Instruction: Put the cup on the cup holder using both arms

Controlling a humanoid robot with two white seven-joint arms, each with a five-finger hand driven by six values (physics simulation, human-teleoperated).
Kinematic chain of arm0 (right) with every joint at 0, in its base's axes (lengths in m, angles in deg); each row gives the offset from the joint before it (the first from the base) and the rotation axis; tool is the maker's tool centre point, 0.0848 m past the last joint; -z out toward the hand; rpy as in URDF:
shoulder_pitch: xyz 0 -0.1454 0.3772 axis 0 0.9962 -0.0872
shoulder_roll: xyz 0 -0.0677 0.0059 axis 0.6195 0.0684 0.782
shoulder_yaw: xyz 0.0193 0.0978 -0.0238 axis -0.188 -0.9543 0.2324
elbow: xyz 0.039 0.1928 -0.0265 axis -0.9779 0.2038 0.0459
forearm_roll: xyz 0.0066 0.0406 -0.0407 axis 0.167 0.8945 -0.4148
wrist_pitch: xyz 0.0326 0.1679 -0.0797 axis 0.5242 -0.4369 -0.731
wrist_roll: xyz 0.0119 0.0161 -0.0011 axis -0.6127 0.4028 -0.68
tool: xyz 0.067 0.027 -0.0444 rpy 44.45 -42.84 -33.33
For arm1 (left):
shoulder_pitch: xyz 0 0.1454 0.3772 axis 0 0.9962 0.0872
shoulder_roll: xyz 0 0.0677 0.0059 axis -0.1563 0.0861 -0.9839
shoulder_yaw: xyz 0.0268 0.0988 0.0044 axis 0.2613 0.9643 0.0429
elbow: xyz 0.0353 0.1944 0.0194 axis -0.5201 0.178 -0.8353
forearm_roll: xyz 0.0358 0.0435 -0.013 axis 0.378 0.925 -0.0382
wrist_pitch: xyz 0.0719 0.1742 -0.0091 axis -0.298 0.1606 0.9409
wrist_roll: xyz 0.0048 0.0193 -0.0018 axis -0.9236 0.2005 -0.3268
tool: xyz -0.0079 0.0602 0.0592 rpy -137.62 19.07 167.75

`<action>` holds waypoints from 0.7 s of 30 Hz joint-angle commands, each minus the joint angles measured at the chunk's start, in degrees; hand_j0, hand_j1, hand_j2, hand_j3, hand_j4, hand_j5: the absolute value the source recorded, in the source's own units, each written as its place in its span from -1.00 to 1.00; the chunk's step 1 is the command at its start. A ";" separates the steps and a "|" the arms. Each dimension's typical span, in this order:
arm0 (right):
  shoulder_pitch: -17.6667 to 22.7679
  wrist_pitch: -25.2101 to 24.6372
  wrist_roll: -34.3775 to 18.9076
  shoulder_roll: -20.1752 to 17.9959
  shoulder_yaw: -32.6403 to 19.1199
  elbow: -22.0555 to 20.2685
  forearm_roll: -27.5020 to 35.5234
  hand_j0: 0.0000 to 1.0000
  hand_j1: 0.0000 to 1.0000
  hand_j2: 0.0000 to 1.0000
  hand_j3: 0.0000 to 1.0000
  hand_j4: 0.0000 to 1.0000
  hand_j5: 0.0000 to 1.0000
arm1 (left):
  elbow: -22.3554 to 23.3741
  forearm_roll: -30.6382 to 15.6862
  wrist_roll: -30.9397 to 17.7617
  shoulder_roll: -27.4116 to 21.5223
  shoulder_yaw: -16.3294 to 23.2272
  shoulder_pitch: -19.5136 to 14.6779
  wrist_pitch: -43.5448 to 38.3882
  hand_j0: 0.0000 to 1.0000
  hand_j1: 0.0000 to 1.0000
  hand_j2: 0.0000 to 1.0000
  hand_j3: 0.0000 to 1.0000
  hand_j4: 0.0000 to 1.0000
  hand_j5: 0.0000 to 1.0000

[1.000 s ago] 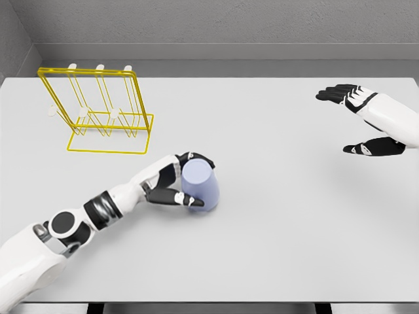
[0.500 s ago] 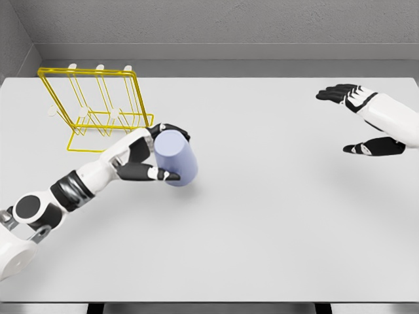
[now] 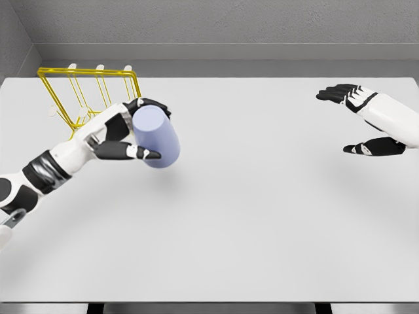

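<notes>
A pale blue cup (image 3: pixel 157 137) is held off the table by my left hand (image 3: pixel 139 128), whose fingers wrap its top and near side. The cup is tilted, its flat end facing up and left. The yellow wire cup holder (image 3: pixel 88 91) stands at the far left of the table, partly hidden behind my left hand and forearm; its white-tipped pegs show along the top. The cup is just right of and in front of the holder. My right hand (image 3: pixel 359 121) hovers at the far right with fingers spread, holding nothing.
The grey table (image 3: pixel 262 216) stretches wide between the two hands. A grey wall runs along the table's back edge, and another wall closes the left side behind the holder.
My left arm has lifted the cup off the table and carried it up and left, toward the holder. The right hand has not moved.
</notes>
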 commanded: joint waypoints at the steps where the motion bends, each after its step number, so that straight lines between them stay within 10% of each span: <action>1: 0.00 -0.15 0.03 -0.05 -0.01 0.02 0.43 1.00 1.00 1.00 1.00 1.00 1.00 | -0.09 -0.52 0.00 -0.68 -1.42 0.00 -0.01 0.25 0.25 0.25 0.25 0.25 0.25; 21: 0.09 -0.15 0.03 -0.05 -0.01 0.11 0.34 1.00 1.00 1.00 1.00 1.00 1.00 | 0.78 -2.63 0.09 -2.88 -4.58 -1.85 -0.01 0.25 0.25 0.25 0.25 0.25 0.25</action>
